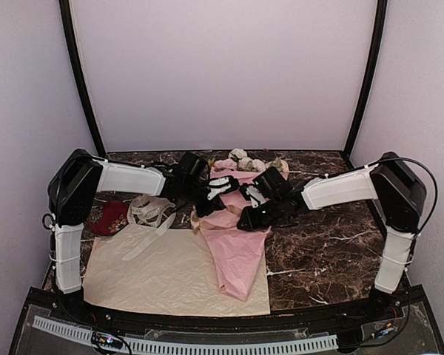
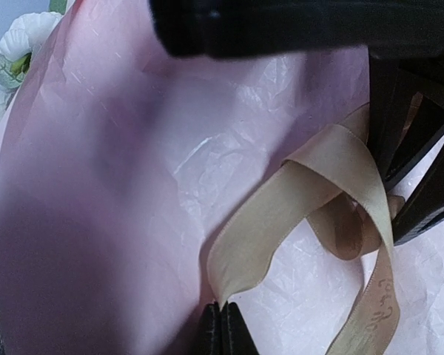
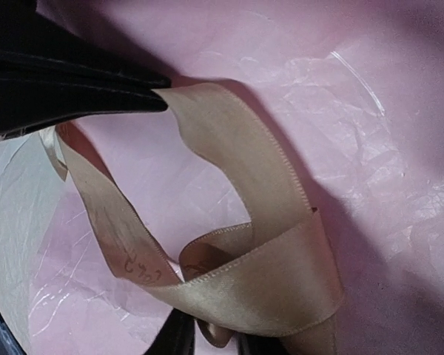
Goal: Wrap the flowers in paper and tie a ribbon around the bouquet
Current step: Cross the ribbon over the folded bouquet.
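Ribbon (image 2: pixel 333 170) is being tied, I think: the left gripper (image 2: pixel 220 329) pinches it tight, the right gripper (image 3: pixel 218 340) is closing on its loop on the pink bouquet (image 1: pixel 237 244) lying on the table (image 1: pixel 318 244), so next they should pull it snug.

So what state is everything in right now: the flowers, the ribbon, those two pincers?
Bouquet: lying flat, wrapped in pink paper.
Ribbon: slack, looped across itself, not pulled tight.
Left pincer: shut on the ribbon.
Right pincer: closing on the ribbon.
Cream sheet: spread flat.
White ribbon tangle: heaped, lying loose.
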Controlling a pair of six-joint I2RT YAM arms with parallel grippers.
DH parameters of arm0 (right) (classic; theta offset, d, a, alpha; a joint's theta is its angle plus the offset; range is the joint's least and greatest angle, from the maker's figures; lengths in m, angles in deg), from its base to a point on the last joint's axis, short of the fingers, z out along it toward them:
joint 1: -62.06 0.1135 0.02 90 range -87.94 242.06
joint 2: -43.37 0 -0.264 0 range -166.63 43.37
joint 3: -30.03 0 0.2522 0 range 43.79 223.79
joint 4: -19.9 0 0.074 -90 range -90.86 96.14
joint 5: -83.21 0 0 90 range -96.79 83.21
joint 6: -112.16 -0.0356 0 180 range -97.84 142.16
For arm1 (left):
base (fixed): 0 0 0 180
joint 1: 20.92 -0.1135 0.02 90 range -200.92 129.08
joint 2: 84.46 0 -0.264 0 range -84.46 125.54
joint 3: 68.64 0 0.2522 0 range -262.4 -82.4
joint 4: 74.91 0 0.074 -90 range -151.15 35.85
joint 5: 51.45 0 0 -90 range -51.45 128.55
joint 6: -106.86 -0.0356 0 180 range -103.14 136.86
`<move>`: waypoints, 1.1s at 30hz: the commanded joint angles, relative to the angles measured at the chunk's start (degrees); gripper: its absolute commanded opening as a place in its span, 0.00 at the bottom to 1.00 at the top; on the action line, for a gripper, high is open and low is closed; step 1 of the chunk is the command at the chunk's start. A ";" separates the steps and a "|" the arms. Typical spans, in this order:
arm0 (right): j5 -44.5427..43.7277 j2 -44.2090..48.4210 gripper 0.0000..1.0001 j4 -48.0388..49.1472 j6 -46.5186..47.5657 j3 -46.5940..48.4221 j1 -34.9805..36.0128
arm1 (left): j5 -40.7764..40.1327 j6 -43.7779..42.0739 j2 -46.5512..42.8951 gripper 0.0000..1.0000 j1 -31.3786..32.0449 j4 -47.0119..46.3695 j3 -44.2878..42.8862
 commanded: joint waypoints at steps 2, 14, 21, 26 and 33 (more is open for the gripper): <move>-1.38 -1.63 0.11 -1.85 2.56 1.32 0.70 | 0.86 0.44 -0.33 0.00 -0.22 1.75 -0.44; -1.79 5.65 0.00 -10.13 4.05 0.75 0.05 | -3.43 0.74 -0.04 0.00 -0.86 1.75 -0.64; 3.43 15.04 0.00 -14.42 4.33 -4.48 -4.45 | -5.53 2.11 -0.80 0.00 -2.97 3.48 -1.60; 4.65 23.85 0.00 -14.29 2.61 -10.39 -12.26 | -5.56 2.62 -2.68 0.00 -3.29 3.76 -0.57; 4.11 32.64 0.00 -11.66 0.17 -17.49 -25.14 | -7.64 3.76 -5.96 0.00 -4.30 4.19 2.51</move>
